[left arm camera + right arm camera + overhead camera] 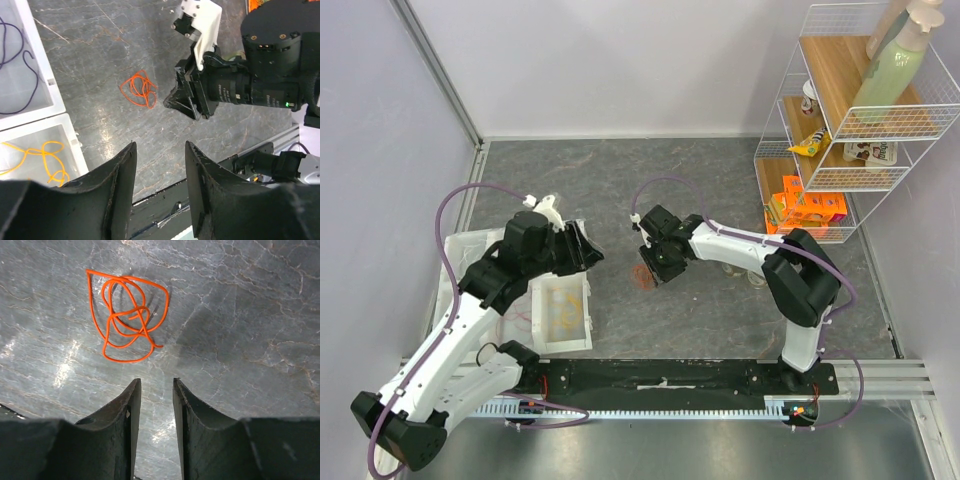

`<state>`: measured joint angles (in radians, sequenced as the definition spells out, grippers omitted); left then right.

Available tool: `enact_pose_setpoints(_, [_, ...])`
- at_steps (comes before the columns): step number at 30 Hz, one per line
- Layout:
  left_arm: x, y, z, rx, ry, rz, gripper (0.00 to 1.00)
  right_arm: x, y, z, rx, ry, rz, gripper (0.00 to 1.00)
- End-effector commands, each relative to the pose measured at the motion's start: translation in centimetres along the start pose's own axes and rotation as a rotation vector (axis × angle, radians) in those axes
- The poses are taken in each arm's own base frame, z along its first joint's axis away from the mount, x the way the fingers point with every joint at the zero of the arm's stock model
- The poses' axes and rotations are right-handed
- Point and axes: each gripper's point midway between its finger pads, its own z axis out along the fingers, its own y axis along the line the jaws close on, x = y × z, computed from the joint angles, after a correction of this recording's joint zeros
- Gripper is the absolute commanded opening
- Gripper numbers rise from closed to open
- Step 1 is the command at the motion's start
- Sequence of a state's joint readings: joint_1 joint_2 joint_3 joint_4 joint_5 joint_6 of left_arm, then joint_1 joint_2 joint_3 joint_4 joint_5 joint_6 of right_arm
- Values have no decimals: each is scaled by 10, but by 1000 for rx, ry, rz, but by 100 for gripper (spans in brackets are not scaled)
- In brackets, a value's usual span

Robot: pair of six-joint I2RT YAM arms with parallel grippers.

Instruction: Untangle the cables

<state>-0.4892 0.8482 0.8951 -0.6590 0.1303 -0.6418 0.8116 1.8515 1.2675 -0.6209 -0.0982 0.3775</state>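
A red-orange cable [127, 315] lies in a loose tangle on the grey table. It also shows in the left wrist view [140, 90] and, small, in the top view [645, 279]. My right gripper [156, 382] is open and empty, just above the table beside the tangle, also seen from above [655, 268]. My left gripper [160, 150] is open and empty, over the table to the left of the tangle [590, 255]. A yellow cable [42, 157] lies in one compartment of the white tray [60, 107]. A dark cable [20, 65] lies in the neighbouring compartment.
The white tray [588, 345] sits at the left under my left arm. A wire shelf [840, 130] with a green bottle [890, 65] and orange boxes [807, 207] stands at the back right. A black base rail [660, 375] runs along the near edge.
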Motion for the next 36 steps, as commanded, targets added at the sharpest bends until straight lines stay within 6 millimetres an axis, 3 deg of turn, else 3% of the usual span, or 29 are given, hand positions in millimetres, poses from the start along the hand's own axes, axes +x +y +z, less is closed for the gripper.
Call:
enact_pose_setpoints(1, [8,-17,-7,75,63,-22,50,-13,-6,10,22,-53,-59,39])
enact_pose_setpoints(12, [5,-16,-15,54,64,-18,51,-40,8,22,-29,-86,-81,39])
enact_pose_setpoints(18, [0,-8,-17,17,16,4,52,-51,12,18,-36,-108,-96,36])
enact_pose_setpoints(22, [0,-13,-15,31,40,3,52,-47,13,11,-43,-100,-91,10])
enact_pose_setpoints(24, [2,-17,-15,52,58,0,51,-47,17,3,-61,-111,-86,0])
enact_pose_setpoints(27, [2,-20,-13,73,56,11,51,-52,21,-18,-71,-151,-86,0])
enact_pose_setpoints(36, [-15,-70,-13,306,50,27,51,-90,54,-123,-187,-363,-53,0])
